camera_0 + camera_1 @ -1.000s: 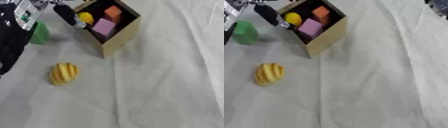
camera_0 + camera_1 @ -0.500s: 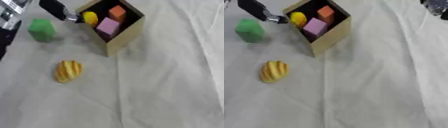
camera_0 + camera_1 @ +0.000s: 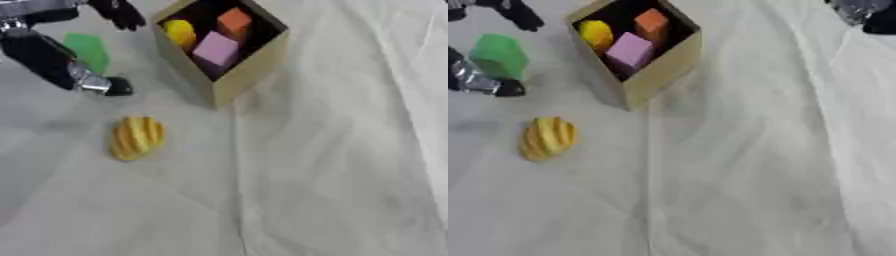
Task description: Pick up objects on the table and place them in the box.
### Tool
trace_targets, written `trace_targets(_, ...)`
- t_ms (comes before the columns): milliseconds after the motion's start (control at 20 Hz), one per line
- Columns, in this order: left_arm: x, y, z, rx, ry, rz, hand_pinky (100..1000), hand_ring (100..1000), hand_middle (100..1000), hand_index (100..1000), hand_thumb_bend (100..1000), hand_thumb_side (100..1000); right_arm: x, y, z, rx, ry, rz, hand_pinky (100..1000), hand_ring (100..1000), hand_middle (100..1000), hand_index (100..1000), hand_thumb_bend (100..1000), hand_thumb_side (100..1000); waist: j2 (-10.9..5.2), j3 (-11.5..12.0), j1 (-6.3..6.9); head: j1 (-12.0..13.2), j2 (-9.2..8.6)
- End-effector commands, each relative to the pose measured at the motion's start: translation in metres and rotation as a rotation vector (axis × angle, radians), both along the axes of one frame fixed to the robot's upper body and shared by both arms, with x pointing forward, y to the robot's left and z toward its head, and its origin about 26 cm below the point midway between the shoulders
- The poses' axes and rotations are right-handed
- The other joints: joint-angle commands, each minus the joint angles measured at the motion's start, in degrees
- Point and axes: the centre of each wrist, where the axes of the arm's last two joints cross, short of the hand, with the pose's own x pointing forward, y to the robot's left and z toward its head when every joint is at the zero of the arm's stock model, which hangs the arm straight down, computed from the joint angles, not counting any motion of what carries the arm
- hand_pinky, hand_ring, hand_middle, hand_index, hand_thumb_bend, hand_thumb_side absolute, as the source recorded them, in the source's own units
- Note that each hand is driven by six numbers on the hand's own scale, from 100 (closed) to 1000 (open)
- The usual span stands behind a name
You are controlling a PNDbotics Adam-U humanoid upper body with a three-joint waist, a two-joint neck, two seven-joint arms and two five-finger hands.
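A tan cardboard box [image 3: 236, 80] stands open at the far side of the white cloth-covered table [image 3: 332, 165], turned so one corner points toward the near edge. Inside it lie three things: a yellow rounded piece [image 3: 180, 32] at the left, an orange block [image 3: 234, 22] at the far side, and a pink block [image 3: 216, 49] nearer the front corner.

Left of the box, at the far left of the table, sits a green block [image 3: 499, 56]. The robot's left hand [image 3: 52, 62] hangs well above it (black fingers, silver joints): one finger [image 3: 120, 13] reaches over toward the box's far left wall, and another [image 3: 96, 84] ends high above the table, only appearing beside the green block. The fingers are spread and hold nothing; none of them touches the block.

Nearer, left of centre and well apart from the box, a yellow ribbed object [image 3: 136, 137] lies alone on the cloth.

The right hand [image 3: 868, 12] shows only as a dark and silver shape in the far right corner of the right eye view, and I cannot tell how its fingers stand.
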Motion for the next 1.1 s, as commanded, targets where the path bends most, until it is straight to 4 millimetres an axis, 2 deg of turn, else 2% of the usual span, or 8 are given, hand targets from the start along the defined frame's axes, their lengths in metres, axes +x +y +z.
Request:
trace_targets(50,-0.020,0.001,0.005,0.035,-0.008,0.034,817,758,707,846,610,489,-0.004,-0.005,0.010,-0.015,-0.030,-0.022,902,841,710,886,100,596,-1.64,0.1,-0.12,-0.1,0.02)
trace_targets(300,-0.022,0.004,-0.014,0.106,0.013,0.100,818,763,715,854,619,464,-0.004,-0.005,0.010,-0.006,-0.032,-0.021,901,840,709,886,100,598,-1.59,0.2,-0.24,0.2,-0.12)
trace_targets(350,-0.020,0.004,-0.018,0.114,0.024,0.108,818,765,717,859,653,405,-0.004,-0.005,0.009,-0.004,-0.031,-0.020,901,839,709,886,100,593,-1.59,0.2,-0.25,0.3,-0.14)
trace_targets(400,-0.018,0.005,-0.021,0.123,0.034,0.115,818,766,718,860,620,446,-0.003,-0.005,0.009,-0.002,-0.031,-0.019,901,839,709,886,100,599,-1.58,0.2,-0.28,0.4,-0.15)
trace_targets(650,-0.008,0.016,-0.037,0.185,0.058,0.189,825,778,733,862,633,425,-0.003,-0.007,0.007,0.006,-0.028,-0.024,901,839,707,886,100,605,-1.46,0.5,-0.31,0.8,-0.21)
trace_targets(950,0.005,0.023,-0.057,0.223,0.103,0.241,823,779,735,859,590,198,-0.001,-0.007,0.005,0.016,-0.020,-0.019,900,837,705,886,100,614,-1.44,0.7,-0.24,1.1,-0.24)
trace_targets(1100,0.013,0.022,-0.062,0.219,0.152,0.247,822,778,734,858,586,155,0.000,-0.007,0.005,0.021,-0.018,-0.020,900,837,704,885,100,615,-1.46,0.6,-0.26,1.3,-0.23)
